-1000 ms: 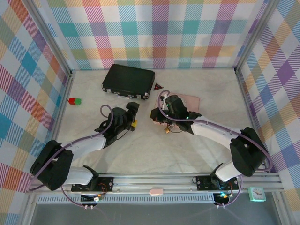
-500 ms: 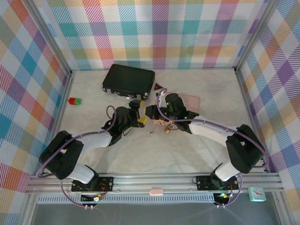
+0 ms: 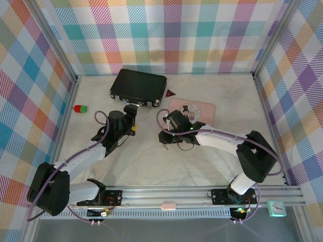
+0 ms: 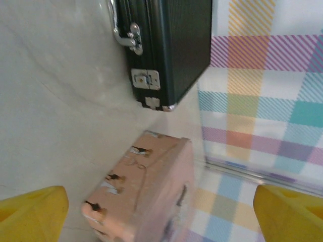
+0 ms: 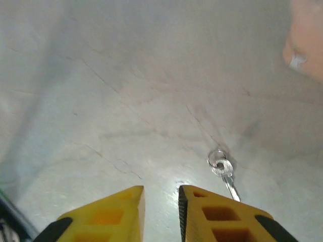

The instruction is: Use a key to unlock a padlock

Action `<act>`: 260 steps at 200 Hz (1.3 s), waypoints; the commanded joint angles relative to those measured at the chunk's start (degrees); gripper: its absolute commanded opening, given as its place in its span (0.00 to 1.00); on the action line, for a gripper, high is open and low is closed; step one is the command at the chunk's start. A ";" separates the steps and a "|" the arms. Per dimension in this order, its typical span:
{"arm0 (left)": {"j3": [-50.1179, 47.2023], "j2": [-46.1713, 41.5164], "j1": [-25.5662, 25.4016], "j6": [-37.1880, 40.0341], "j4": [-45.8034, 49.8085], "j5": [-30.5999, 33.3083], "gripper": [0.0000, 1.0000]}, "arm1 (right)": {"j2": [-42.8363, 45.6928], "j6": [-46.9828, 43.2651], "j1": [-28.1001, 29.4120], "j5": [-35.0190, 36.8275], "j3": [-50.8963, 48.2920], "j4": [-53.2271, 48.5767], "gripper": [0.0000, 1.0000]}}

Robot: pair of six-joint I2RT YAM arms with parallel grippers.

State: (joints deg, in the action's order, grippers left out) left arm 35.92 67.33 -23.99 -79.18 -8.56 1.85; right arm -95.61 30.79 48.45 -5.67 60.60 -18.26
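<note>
The key (image 5: 223,170), a small silver key on a ring, lies flat on the pale table, just beyond my right gripper's right fingertip. In the top view the key (image 3: 164,147) is a dark speck below the right gripper (image 3: 166,137). The right gripper (image 5: 161,201) points down at the table. Its yellow jaws stand a narrow gap apart with nothing between them. My left gripper (image 3: 134,121) is wide open and empty, left of the middle. In its wrist view the left gripper (image 4: 161,214) faces the pink box. The padlock is hidden.
A pink box (image 3: 195,109) lies behind the right arm, and the pink box (image 4: 144,194) is close ahead in the left wrist view. A black case (image 3: 139,86) sits at the back, a red triangle (image 3: 171,93) beside it. A red-green block (image 3: 79,108) is at the left wall.
My right gripper swung toward the near side, and its jaws parted slightly. The left gripper drew back to the left, away from the middle.
</note>
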 commanded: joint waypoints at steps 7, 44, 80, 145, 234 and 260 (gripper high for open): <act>2.01 -2.09 2.19 11.20 8.73 0.39 0.95 | -6.23 -7.89 1.92 6.89 9.06 -15.75 0.34; 0.30 -2.88 3.25 11.34 8.20 -0.35 0.95 | -14.33 -8.64 4.44 13.55 18.18 -22.04 0.44; -0.67 -4.25 3.84 11.68 8.62 0.07 0.95 | -18.37 -7.54 4.92 18.32 21.56 -25.55 0.40; -1.56 -5.60 4.74 11.94 9.45 0.91 0.95 | -21.02 -5.31 5.07 16.02 21.50 -23.57 0.27; -2.67 -3.42 4.15 11.02 3.70 -4.42 0.95 | -6.91 -4.07 2.04 12.33 13.17 -9.30 0.00; -1.36 -1.73 2.69 11.30 0.65 -5.51 0.94 | -0.28 -2.25 -0.85 7.67 8.13 -1.75 0.00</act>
State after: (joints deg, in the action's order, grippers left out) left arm 33.93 64.25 -20.27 -68.07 -3.42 -1.32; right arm -102.19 26.35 50.17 6.63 71.77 -29.54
